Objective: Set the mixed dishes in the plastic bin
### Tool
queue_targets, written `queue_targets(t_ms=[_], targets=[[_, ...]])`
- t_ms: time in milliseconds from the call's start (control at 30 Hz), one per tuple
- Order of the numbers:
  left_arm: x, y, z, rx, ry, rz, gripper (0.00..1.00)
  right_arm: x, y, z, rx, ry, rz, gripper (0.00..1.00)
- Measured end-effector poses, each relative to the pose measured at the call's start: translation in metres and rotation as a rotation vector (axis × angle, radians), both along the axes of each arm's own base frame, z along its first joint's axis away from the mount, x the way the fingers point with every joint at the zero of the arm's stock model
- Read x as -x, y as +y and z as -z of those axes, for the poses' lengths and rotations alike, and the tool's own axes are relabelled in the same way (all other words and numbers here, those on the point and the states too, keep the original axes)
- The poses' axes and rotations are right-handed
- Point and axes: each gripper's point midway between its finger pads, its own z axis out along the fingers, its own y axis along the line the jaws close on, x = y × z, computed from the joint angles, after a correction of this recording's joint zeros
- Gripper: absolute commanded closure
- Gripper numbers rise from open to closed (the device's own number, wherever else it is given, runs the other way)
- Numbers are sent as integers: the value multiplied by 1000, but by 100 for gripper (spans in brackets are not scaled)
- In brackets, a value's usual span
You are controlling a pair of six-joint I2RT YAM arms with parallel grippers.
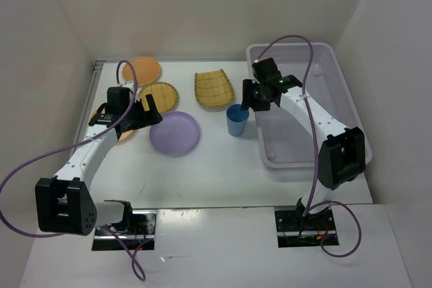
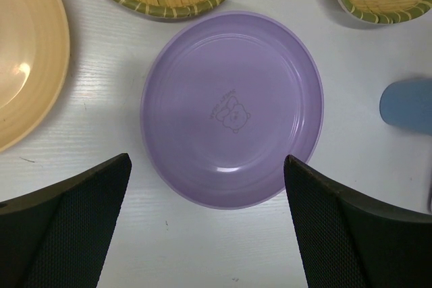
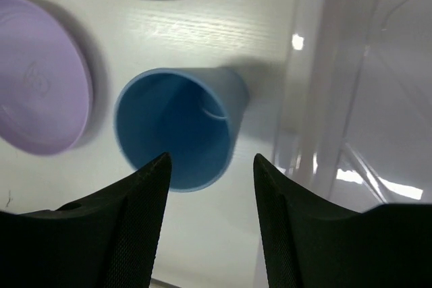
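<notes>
The blue cup [image 1: 237, 120] stands upright beside the plastic bin's [image 1: 332, 59] left wall. My right gripper [image 1: 255, 97] is open above it. In the right wrist view the gripper [image 3: 212, 160] has the cup's [image 3: 177, 126] near rim between its fingertips, without touching it. My left gripper [image 1: 147, 111] is open just left of the lavender plate [image 1: 174, 133]. In the left wrist view the gripper [image 2: 207, 161] frames the plate's [image 2: 231, 107] near edge. One orange plate [image 1: 142, 70] lies at the back. The other orange plate [image 2: 27, 65] lies partly under my left arm. No coral cup is in view.
The round woven plate [image 1: 159, 96] and the squarish woven plate [image 1: 214, 90] lie behind the lavender plate and the cup. White walls close in the table at the back and both sides. The right arm reaches over the bin's left half.
</notes>
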Motion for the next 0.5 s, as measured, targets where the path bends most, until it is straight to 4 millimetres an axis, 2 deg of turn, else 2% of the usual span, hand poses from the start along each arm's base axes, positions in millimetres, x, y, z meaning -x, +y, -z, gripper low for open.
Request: queue_targets(t_ms=[200, 500], targets=[[0, 0, -1, 1, -3, 1, 0, 6, 25, 0, -33, -12, -43, 46], [1, 0, -7, 3, -22, 1, 0, 3, 21, 1, 1, -31, -8, 46]])
